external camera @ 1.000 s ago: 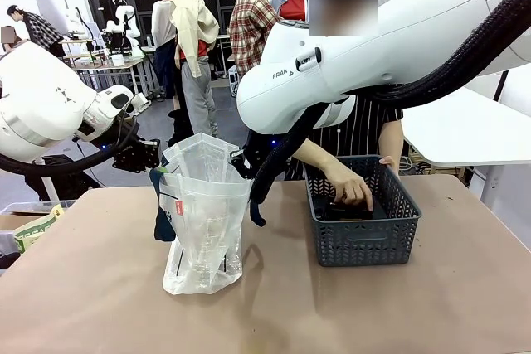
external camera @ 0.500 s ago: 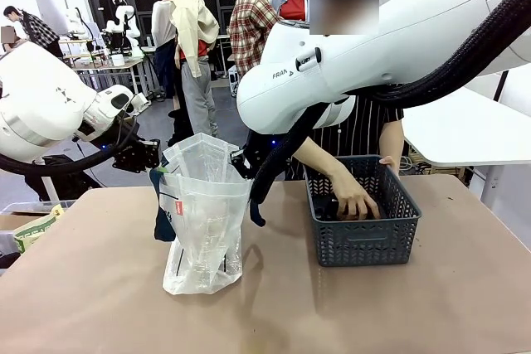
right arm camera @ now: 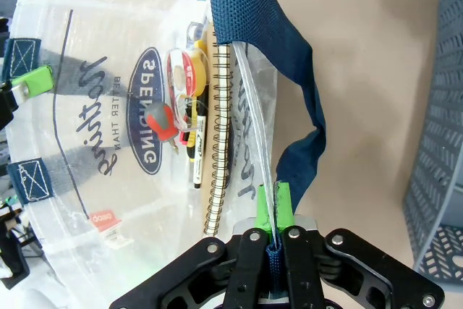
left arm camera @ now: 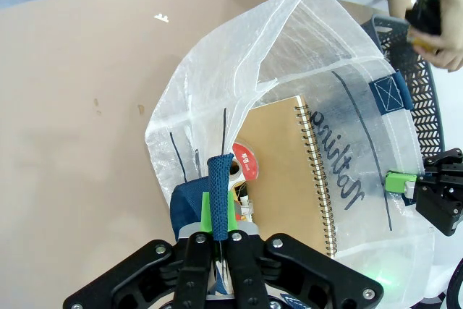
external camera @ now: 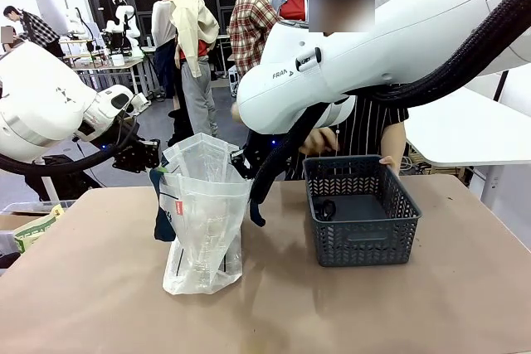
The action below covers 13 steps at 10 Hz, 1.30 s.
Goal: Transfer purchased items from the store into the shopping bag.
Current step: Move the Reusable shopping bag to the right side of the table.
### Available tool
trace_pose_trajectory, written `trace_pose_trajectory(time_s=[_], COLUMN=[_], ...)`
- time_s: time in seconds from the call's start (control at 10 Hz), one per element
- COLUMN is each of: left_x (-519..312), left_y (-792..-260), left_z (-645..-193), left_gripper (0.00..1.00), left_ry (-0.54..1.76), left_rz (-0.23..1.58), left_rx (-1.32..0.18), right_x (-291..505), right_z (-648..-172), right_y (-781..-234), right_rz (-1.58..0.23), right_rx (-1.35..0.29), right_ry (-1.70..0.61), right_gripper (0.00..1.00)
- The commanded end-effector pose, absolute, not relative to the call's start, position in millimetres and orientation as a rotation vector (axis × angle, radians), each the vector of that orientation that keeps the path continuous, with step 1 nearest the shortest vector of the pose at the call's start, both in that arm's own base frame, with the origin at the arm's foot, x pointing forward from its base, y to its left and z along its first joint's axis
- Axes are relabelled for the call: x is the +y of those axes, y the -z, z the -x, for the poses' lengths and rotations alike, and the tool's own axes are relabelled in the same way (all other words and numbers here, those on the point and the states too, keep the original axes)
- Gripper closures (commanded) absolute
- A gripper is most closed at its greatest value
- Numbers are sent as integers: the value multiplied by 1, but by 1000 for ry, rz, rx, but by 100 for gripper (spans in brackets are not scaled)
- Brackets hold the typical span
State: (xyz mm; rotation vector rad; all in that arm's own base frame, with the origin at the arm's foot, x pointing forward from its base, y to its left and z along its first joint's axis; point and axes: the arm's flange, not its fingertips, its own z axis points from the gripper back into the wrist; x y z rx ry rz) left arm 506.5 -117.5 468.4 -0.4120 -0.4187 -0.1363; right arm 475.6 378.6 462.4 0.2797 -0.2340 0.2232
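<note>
The person's hand (external camera: 319,140) has come up out of the basket (external camera: 365,242) since the earlier frame and now hangs above its far rim, holding a small dark item (left arm camera: 425,5) with some yellow on it. One small black piece (external camera: 326,207) is left on the basket floor. My left gripper (left arm camera: 217,215) is clamped on a blue handle (left arm camera: 217,179) of the shopping bag (external camera: 203,221). My right gripper (right arm camera: 271,211) is clamped on the opposite edge and its strap (right arm camera: 260,27). Together they hold the mouth open, with a notebook (left arm camera: 289,171) and a tape roll (left arm camera: 244,166) inside. Risks: the thin plastic may slip from either pinch, and the mouth would collapse. My right arm (external camera: 373,47) lies between basket and bag, so the hand could knock it. An item released on the rim would fall onto the table (external camera: 83,288).
</note>
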Motion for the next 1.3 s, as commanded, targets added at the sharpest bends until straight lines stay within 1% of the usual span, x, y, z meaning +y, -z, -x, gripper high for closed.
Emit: trace_pose_trajectory(time_s=[0.0,1.2], left_x=[-117,-117], left_y=[-470,-470], left_z=[-507,-507], left_gripper=[100,100], left_ry=[135,135], left_rz=[413,413], left_rx=[-422,-422], right_x=[379,379], right_z=[-476,-476], right_y=[-463,-463], right_rz=[-281,-281], right_rx=[-237,-237], right_ry=[-223,-223], right_gripper=[100,100])
